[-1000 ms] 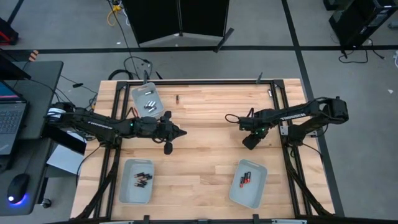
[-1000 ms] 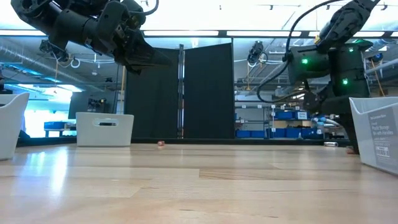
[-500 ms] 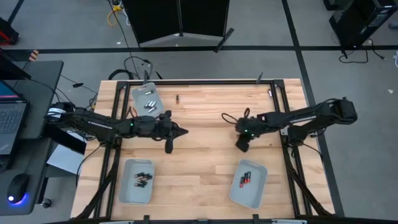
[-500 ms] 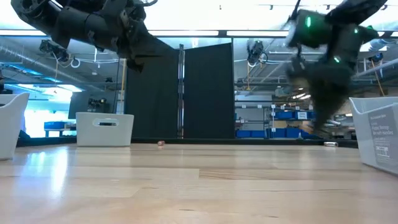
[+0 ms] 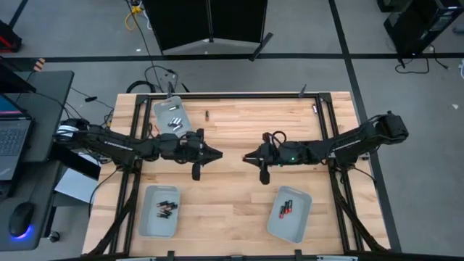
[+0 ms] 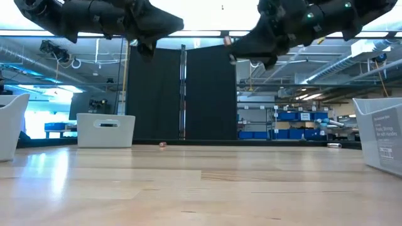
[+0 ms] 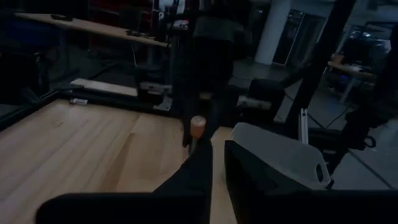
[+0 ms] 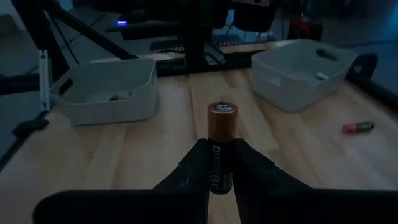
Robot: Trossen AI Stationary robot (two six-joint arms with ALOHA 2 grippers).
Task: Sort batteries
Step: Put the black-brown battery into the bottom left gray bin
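From above, the left gripper (image 5: 216,154) and the right gripper (image 5: 246,157) point at each other over the middle of the wooden table (image 5: 239,130), tips near but apart. A tray (image 5: 161,109) at the far left corner holds silvery batteries (image 5: 174,120); a single loose battery (image 5: 206,114) lies on the wood just beside it. The near left tray (image 5: 145,221) holds dark batteries (image 5: 165,209), and the near right tray (image 5: 299,225) holds red-ended batteries (image 5: 285,209).

At table height, both grippers hang high above the surface, the left gripper (image 6: 173,25) facing the right gripper (image 6: 231,43), which has a copper-tipped cell (image 6: 227,41) at its tip. The loose battery (image 6: 162,144) lies far back on the table.

The left wrist camera shows its fingers (image 7: 200,168) set narrowly with nothing between them, and beyond them the other arm presenting the copper end of the cell (image 7: 197,127).

The right wrist camera shows its fingers (image 8: 193,165) clamped on an upright Duracell battery (image 8: 222,146), copper end up; another battery (image 8: 357,127) lies on the wood near a tray (image 8: 305,62)
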